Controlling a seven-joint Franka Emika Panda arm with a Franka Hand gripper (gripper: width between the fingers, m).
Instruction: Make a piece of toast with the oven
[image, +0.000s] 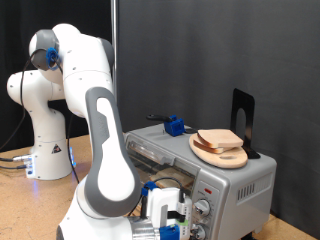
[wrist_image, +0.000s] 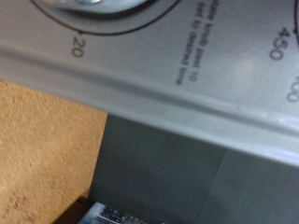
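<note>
Toast (image: 221, 139) lies on a board (image: 219, 152) atop the oven (image: 236, 185); tool (image: 172, 222) seemingly before its panel.

Gripper (image: 172, 222): fingers cut off by exterior view's bottom edge, opening not discernible. Oven (image: 205, 160): door partly hidden behind arm (image: 105, 150). Wrist view: dial (wrist_image: 89, 7) cropped, panel lettering (wrist_image: 201, 42) blurred, partly unreadable.

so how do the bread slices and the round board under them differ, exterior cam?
The bread slices are squarish and pale with a tan crust; the round wooden board is circular, darker brown and wider. The slices lie stacked on top; the board lies flat beneath, on the oven. Both rest on the oven's roof.
</note>
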